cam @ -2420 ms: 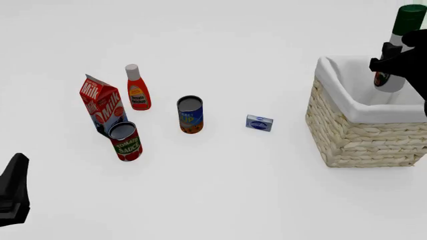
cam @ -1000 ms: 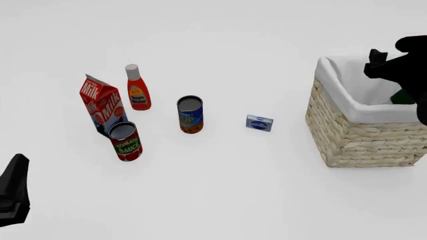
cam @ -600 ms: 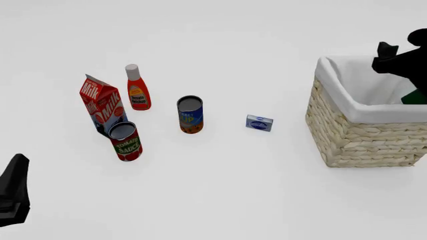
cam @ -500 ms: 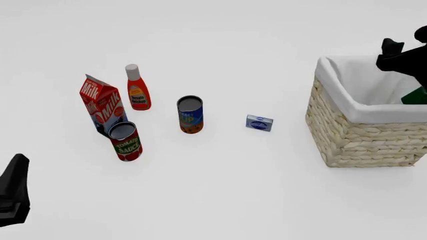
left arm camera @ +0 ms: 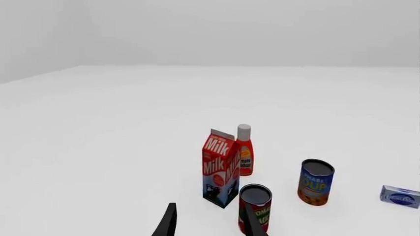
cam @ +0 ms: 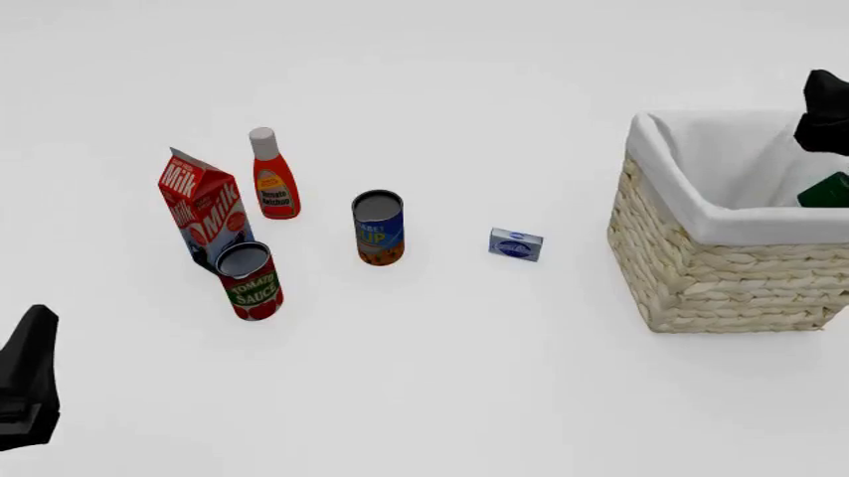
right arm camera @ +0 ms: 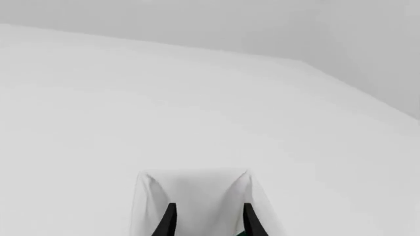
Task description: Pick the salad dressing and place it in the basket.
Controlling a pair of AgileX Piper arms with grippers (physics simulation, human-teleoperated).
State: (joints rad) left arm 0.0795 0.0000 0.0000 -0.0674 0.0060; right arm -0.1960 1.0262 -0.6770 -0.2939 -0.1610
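The salad dressing lies inside the basket [cam: 690,268]; only its dark green cap [cam: 825,189] shows above the white cloth lining. My right gripper [cam: 825,119] hangs above the basket's far right side, partly cut off by the picture's edge. In the right wrist view it [right arm camera: 208,223] is open and empty, with the basket's white lining [right arm camera: 196,194] below its fingers. My left gripper [cam: 27,383] rests low at the near left, open and empty [left arm camera: 208,223], far from the basket.
A milk carton [cam: 202,209], a red ketchup bottle [cam: 273,176], a tomato sauce can [cam: 250,282], a soup can [cam: 378,229] and a small blue box [cam: 515,243] stand on the white table left of the basket.
My right gripper let go of the salad dressing, which dropped into the basket. The gripper then rose and moved right, still above the basket. The left arm has not moved.
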